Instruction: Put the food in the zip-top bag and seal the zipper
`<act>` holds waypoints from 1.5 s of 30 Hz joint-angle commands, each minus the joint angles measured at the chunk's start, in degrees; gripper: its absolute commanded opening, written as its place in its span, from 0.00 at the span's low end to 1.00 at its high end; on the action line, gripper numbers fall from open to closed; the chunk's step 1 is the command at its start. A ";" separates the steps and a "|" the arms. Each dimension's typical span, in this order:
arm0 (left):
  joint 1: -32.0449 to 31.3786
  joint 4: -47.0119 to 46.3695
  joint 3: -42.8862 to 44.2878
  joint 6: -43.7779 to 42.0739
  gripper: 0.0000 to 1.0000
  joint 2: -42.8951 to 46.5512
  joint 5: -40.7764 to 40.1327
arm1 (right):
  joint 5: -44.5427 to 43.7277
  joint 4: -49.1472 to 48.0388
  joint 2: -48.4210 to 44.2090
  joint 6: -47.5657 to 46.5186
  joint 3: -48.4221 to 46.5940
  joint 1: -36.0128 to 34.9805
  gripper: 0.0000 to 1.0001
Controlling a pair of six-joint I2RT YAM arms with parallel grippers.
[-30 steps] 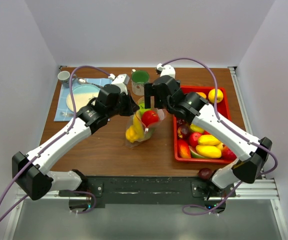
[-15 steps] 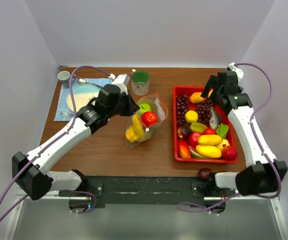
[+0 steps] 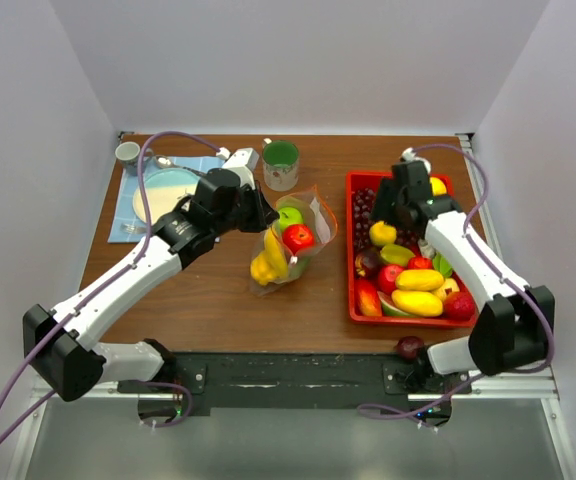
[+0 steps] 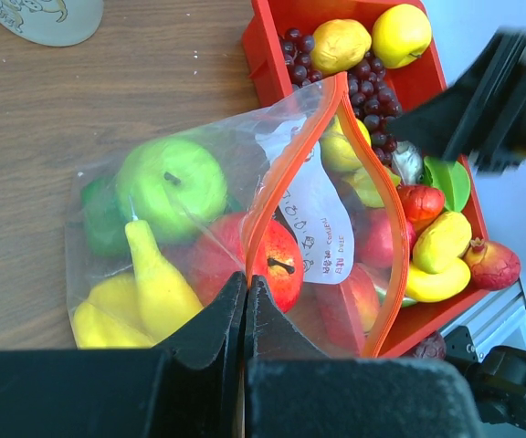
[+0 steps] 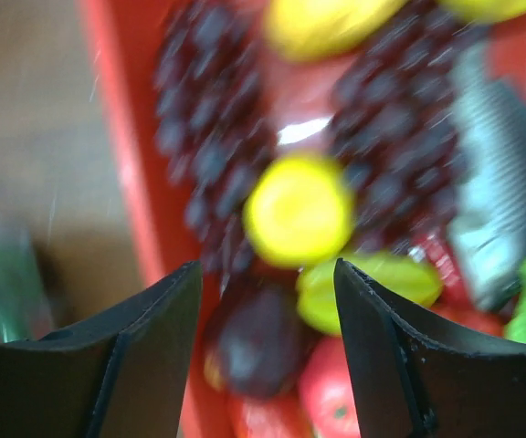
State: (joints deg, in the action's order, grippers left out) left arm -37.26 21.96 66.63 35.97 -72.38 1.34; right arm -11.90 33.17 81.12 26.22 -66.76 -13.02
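Note:
The zip-top bag (image 3: 290, 243) lies mid-table with its mouth open toward the red tray (image 3: 350, 290). It holds a green apple (image 4: 172, 178), a red apple (image 4: 277, 265) and yellow pieces (image 4: 149, 283). My left gripper (image 3: 259, 212) is shut on the bag's edge by the orange-red zipper (image 4: 292, 164), also in the left wrist view (image 4: 245, 283). My right gripper (image 3: 388, 210) is open and empty above the tray's back left part. In its blurred wrist view (image 5: 268, 283) a yellow fruit (image 5: 298, 208), purple grapes (image 5: 199, 137) and a dark plum (image 5: 258, 338) lie below the jaws.
A green cup (image 3: 280, 163) stands behind the bag. A plate (image 3: 168, 190) on a blue mat and a small cup (image 3: 128, 153) are at the back left. A dark purple fruit (image 3: 409, 347) lies off the tray at the near table edge.
My right arm left the bag's mouth, swung to the tray's far right corner, then came back over the tray's back left part. My left gripper and the bag have not moved.

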 commanded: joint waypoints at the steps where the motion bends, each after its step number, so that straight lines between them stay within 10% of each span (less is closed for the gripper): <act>1: 0.34 -1.74 -0.01 -0.02 0.00 2.50 0.24 | -2.96 1.55 -6.14 -2.04 6.54 -4.56 0.63; 21: 0.34 -1.74 -0.80 0.33 0.00 3.30 -0.20 | -10.07 4.54 -0.89 -1.78 7.35 -3.60 0.65; 29: 0.25 -1.65 -0.80 0.07 0.00 3.39 0.06 | -12.01 4.80 3.16 -2.13 5.59 -3.33 0.83; 45: 0.34 -1.30 -0.45 -0.02 0.00 3.56 -0.20 | -5.42 2.17 9.31 -0.73 -3.02 -2.72 0.77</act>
State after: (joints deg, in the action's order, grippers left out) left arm -37.26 22.06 65.71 35.99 -70.85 1.30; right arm -19.92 37.08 87.07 24.43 -68.29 -16.05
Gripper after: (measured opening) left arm 0.021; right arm 0.784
